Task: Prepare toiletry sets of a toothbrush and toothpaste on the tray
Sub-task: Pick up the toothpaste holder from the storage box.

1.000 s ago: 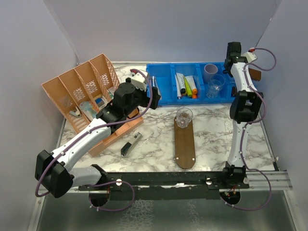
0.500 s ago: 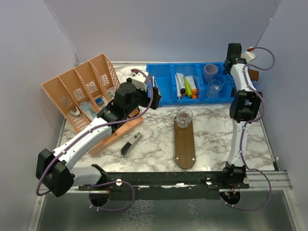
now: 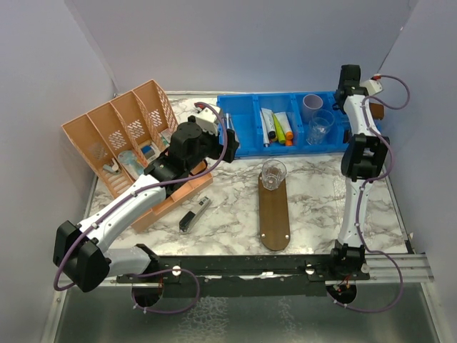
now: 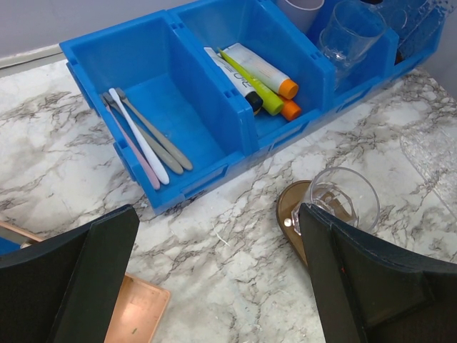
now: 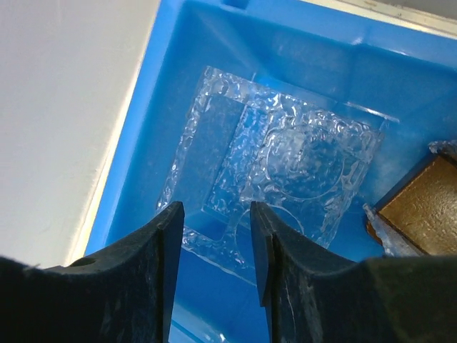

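A clear tumbler (image 3: 273, 174) stands empty on the far end of the dark brown tray (image 3: 275, 214); the left wrist view shows the tumbler (image 4: 345, 200) and the tray's tip (image 4: 291, 207). Several toothbrushes (image 4: 143, 132) lie in the left compartment of the blue bin (image 4: 93, 61). Toothpaste tubes (image 4: 258, 80), one of them lime green, lie in the compartment beside it. My left gripper (image 4: 214, 214) hangs wide open above the marble in front of that bin, holding nothing. My right gripper (image 5: 216, 214) stands partly open over a clear bubbled plastic piece (image 5: 285, 164) in the bin's far right compartment, with nothing between its fingers.
An orange divided basket (image 3: 121, 136) stands at the left, with an orange flat piece (image 3: 175, 196) under my left arm. A small black object (image 3: 194, 213) lies on the marble. A pale cup (image 3: 312, 107) and a clear tumbler (image 3: 320, 127) sit in the bin. A brown block (image 5: 421, 207) lies beside the plastic piece.
My right gripper has shifted slightly right at the bin's far end. The left arm and the tumbler on the tray have not moved.
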Controlling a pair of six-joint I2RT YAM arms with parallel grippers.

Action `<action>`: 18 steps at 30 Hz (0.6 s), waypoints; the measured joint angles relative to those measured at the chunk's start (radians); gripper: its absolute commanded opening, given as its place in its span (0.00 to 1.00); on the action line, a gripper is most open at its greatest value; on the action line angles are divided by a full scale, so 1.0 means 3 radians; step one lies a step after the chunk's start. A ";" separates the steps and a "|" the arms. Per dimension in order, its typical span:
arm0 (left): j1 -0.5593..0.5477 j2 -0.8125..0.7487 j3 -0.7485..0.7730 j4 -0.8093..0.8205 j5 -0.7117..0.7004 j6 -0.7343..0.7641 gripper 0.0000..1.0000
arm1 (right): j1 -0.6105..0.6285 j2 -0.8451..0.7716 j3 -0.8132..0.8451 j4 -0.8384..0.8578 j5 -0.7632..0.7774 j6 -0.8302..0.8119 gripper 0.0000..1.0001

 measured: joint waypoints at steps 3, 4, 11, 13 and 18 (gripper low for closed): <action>0.0003 0.0001 0.0000 -0.0001 0.0000 0.0000 0.99 | -0.0015 -0.0041 -0.0094 0.0004 -0.0025 0.0153 0.42; 0.0003 0.0003 0.0000 -0.0001 0.0000 -0.0001 0.99 | -0.0019 -0.0056 -0.0130 0.0003 -0.0031 0.0195 0.42; 0.0018 0.0037 0.0003 0.0000 0.0006 -0.0011 0.99 | -0.0055 -0.0070 -0.0299 -0.0060 -0.0032 0.0484 0.43; 0.0018 0.0043 0.0004 0.0000 0.0010 -0.0013 0.99 | -0.0057 -0.0074 -0.0299 -0.0064 -0.0032 0.0514 0.41; 0.0018 0.0045 0.0004 -0.0001 0.0013 -0.0014 0.99 | -0.0071 -0.0074 -0.0267 -0.0121 -0.0072 0.0581 0.22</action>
